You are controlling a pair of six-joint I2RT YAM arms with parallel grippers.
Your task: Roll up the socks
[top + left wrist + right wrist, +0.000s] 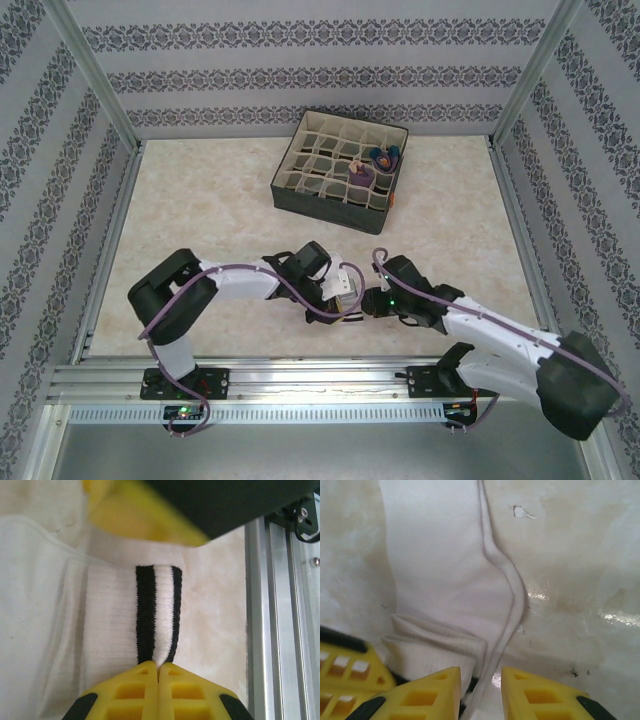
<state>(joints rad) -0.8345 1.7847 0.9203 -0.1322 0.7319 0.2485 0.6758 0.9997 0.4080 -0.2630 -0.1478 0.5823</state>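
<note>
Left wrist view: left pincer (158, 670) clamped on the striped cuff (157, 610) of the white sock (107, 625), apparently to start the roll; right wrist view: right pincer (481, 682) narrowly parted, straddling its edge on the worktop (570, 565).

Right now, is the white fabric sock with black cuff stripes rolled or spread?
Mostly spread: the white fabric sock lies flat on the table, only its cuff end folded over.

The box (340, 170) sat toward the far edge of the table (200, 220), right of the middle. Rolled socks (385, 157) lay in compartments on its right side. Another sock (347, 290) lay close to the near edge, about midway along it, between the left gripper (335, 300) and the right gripper (368, 302).
</note>
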